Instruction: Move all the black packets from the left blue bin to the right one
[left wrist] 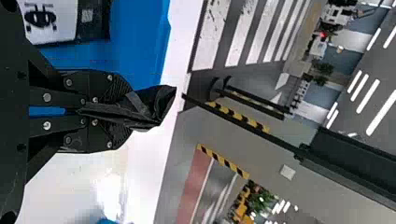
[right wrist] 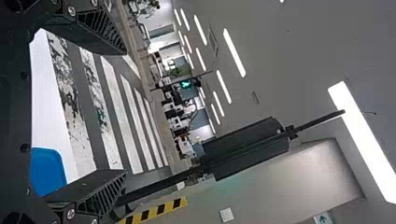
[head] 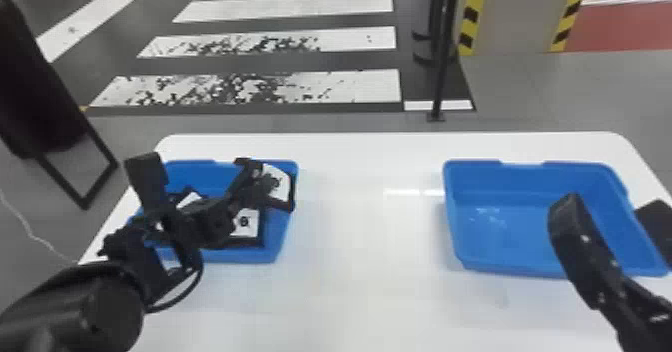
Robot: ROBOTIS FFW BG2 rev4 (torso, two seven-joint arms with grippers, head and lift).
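Left gripper (head: 256, 180): two flat black fingers, closed on a packet over the left bin; in the left wrist view the ribbed pads (left wrist: 119, 88) pinch it from both sides. Right gripper (head: 612, 211): over the right bin, fingers parted with a wide gap.

Floor crossing (head: 350, 88): broad white bars on dark grey, two nearest bars mottled with black flecks. Column (head: 517, 16): grey, edged in yellow-and-black diagonal bands.

Table (head: 360, 236): white, smooth, glossy, with rounded far corners. Right bin (head: 505, 226): blue, smooth and shiny, sloping walls, rounded corners, notched far rim; pale glints on its floor. Left bin (head: 276, 238): blue, of like form, crossed by the left arm and holding further packets.

Held packet (head: 287, 205): black, flat, flexible, at the left bin's far right corner. In the head view it is tilted, its labelled face towards the camera; in the left wrist view it is edge-on, reaching out beyond the fingertips, creased and flared at the end. Its long axis cannot be told. Lower packet (head: 260, 226): black, in the left bin, face up, partly behind the arm. Another packet (head: 190, 199): farther left, slanted, partly hidden.

Label (head: 279, 180): white, on the held packet, dark printed figure.
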